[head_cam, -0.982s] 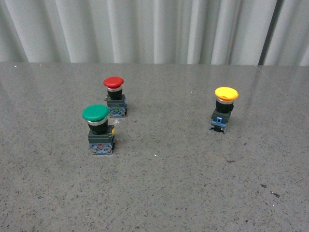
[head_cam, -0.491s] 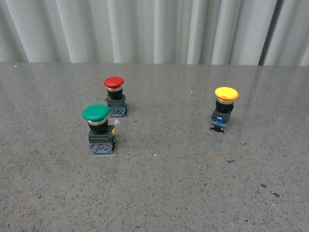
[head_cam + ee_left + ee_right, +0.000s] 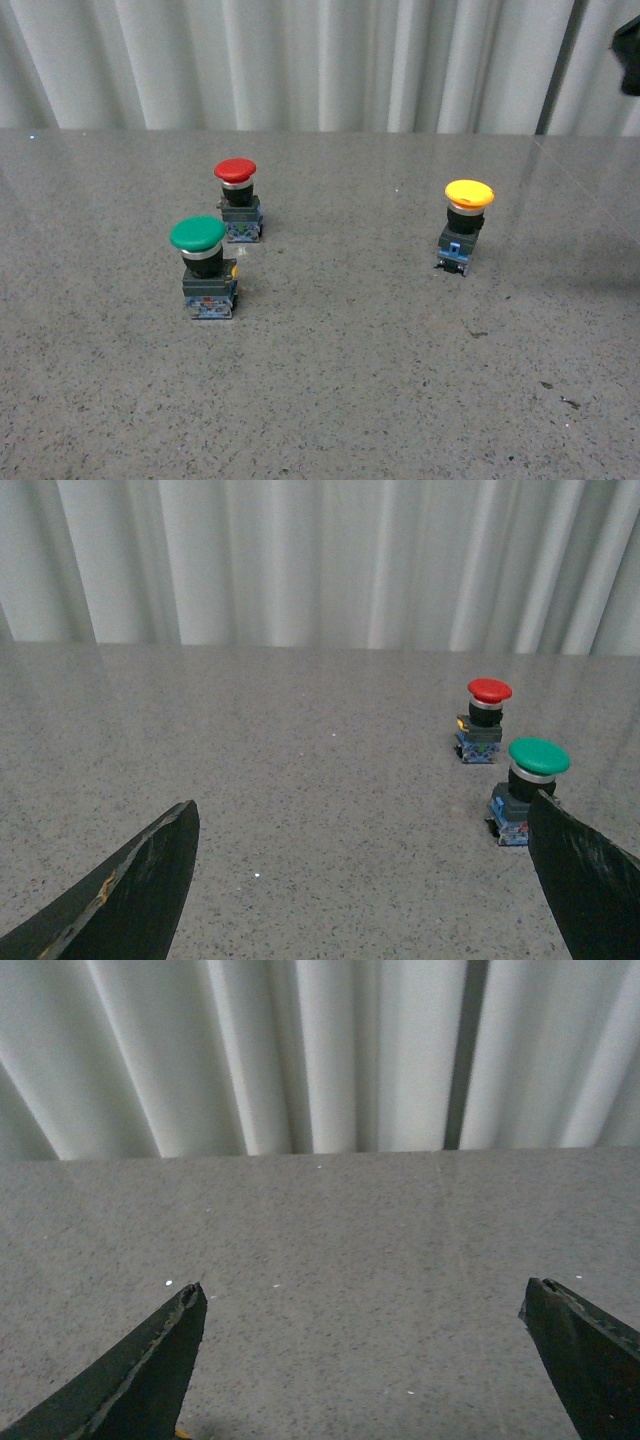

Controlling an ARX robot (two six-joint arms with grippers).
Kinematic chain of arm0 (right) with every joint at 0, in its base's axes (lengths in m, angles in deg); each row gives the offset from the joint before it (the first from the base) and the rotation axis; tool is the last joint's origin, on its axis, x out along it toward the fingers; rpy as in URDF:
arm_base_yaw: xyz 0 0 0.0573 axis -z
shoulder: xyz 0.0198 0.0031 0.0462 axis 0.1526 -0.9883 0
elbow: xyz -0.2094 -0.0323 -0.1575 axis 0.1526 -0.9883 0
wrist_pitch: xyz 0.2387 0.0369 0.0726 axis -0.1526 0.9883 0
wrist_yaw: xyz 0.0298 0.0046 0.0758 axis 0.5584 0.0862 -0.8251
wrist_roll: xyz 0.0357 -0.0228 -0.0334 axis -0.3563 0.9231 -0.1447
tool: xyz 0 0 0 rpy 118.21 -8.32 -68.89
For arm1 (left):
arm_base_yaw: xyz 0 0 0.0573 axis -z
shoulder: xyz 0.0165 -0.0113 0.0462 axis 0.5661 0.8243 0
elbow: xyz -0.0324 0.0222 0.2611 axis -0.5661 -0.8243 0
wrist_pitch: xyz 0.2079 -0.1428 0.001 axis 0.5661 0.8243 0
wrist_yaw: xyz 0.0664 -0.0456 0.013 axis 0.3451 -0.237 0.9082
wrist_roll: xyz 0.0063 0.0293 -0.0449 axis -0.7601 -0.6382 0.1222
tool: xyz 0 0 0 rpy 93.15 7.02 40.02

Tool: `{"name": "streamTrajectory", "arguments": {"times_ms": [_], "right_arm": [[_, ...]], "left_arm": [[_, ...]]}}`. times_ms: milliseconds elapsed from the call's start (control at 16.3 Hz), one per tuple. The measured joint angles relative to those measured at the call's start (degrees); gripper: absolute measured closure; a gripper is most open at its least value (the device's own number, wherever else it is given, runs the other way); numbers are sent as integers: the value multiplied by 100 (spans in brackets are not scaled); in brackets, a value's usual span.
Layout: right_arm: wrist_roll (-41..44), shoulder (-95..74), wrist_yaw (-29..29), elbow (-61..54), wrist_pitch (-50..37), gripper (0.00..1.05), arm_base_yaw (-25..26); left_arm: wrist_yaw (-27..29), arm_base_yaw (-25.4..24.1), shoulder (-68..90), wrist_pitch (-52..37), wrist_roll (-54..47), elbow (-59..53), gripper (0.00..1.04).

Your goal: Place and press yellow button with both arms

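Observation:
The yellow button [image 3: 464, 228] stands upright on the grey table at the right of the front view, with nothing touching it. At that view's top right corner a black part of the right arm [image 3: 628, 45] shows, well above and right of the button. My left gripper [image 3: 362, 802] is open over bare table, nothing between its fingers; the yellow button is outside the left wrist view. My right gripper [image 3: 362, 1287] is also open and empty, facing the curtain. A tiny yellow sliver [image 3: 183, 1433] shows beside one finger at the frame's edge.
A green-capped button [image 3: 205, 265] and a smaller red-capped button [image 3: 238, 200] stand close together at the left of the speckled table [image 3: 340, 390]. In the left wrist view the green button [image 3: 528, 792] is partly behind one finger. A white pleated curtain [image 3: 300, 60] closes the back.
A black part of the right arm has come into the top right corner of the front view. The three buttons have not moved.

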Motion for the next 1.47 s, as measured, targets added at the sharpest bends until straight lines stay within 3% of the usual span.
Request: {"name": "streamTrajectory", "arguments": {"times_ms": [123, 307, 552, 614, 1473], "right_arm": [[37, -319, 44, 175, 57, 23, -299], [81, -645, 140, 284, 66, 56, -682], [85, -1056, 205, 387, 105, 99, -859], [101, -1117, 225, 426, 116, 103, -879], [142, -1526, 31, 658, 306, 103, -1320]], "left_arm": [[0, 0, 0, 0, -2, 0, 7], [0, 0, 0, 0, 0, 0, 7], [0, 0, 0, 0, 0, 0, 7], [0, 0, 0, 0, 0, 0, 7], [0, 0, 0, 0, 0, 0, 7]]}}
